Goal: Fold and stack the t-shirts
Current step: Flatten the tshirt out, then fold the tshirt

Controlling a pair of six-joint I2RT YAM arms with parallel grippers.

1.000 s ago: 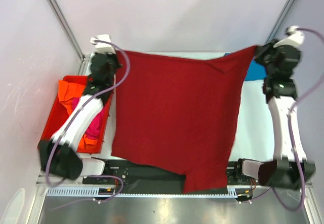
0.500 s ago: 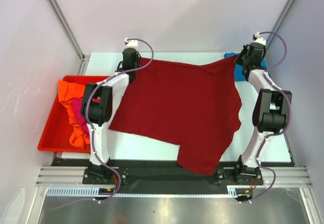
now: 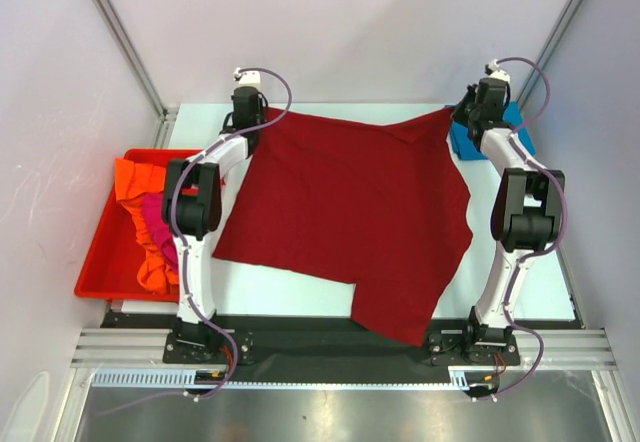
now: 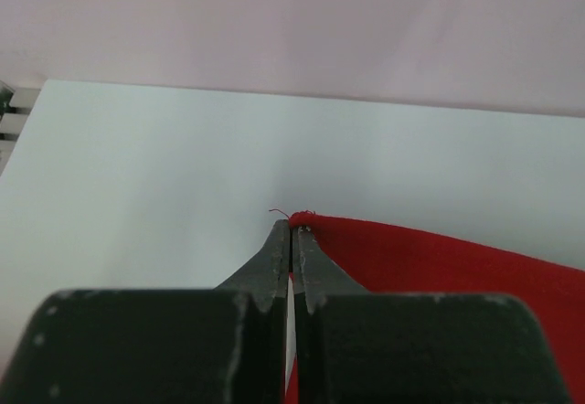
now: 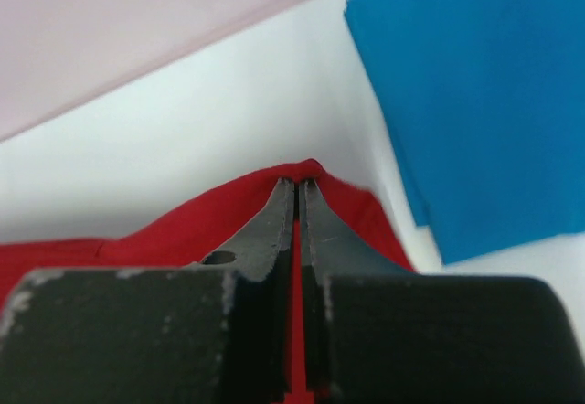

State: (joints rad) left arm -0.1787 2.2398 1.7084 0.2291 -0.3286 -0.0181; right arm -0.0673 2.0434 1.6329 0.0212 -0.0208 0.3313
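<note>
The dark red t-shirt (image 3: 350, 212) is spread over the white table, its far edge held up and its near part hanging over the front edge. My left gripper (image 3: 256, 122) is shut on its far left corner (image 4: 366, 249). My right gripper (image 3: 462, 114) is shut on its far right corner (image 5: 183, 230). A folded bright blue t-shirt (image 3: 468, 140) lies at the far right, beside the right gripper, and shows large in the right wrist view (image 5: 484, 93). The orange t-shirt (image 3: 132, 184) and the magenta-pink t-shirt (image 3: 152, 217) lie bunched in the bin.
A red plastic bin (image 3: 100, 252) stands on the table's left part. Pale pinkish walls and metal posts close in the far side. A black rail (image 3: 320, 347) runs along the table's front edge between the arm bases.
Both arms have lowered and reached to the far edge, bringing the dark red t-shirt from hanging in the air down partly onto the table, its far edge still held up. Both grippers stay shut on its corners.
</note>
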